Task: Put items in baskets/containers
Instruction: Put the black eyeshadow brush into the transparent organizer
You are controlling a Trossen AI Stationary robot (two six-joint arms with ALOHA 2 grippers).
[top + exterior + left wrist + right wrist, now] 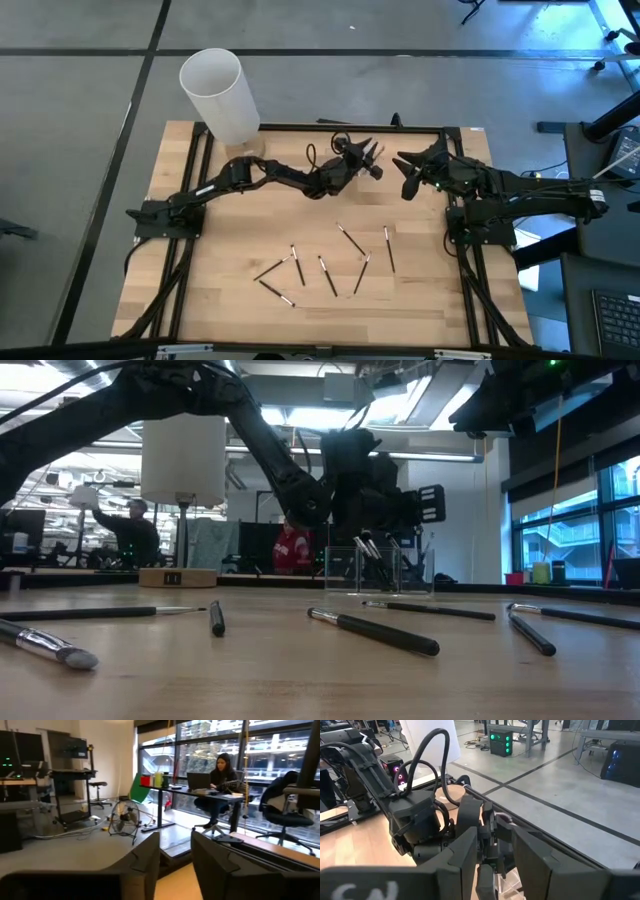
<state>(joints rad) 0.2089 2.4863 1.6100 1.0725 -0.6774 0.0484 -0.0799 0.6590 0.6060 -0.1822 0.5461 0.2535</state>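
Several black-handled makeup brushes [325, 272] lie flat and scattered on the near half of the wooden table; in the low view they show up close [375, 630]. The small clear organizer [385, 572] stands at the far middle of the table, with a few brushes [372, 555] leaning inside it. My left gripper [370, 158] hovers just above the organizer, open and empty [175, 865]. My right gripper [408, 175] hangs beside it toward the table's right, also open and empty [495, 865]. Its wrist view looks at the left gripper and the organizer's rim [507, 887].
A tall white cylinder [220, 92] stands at the table's far left corner. A low round wooden base sits under it. Both arm bases [165, 215] flank the table's sides. People sit at desks in the room beyond.
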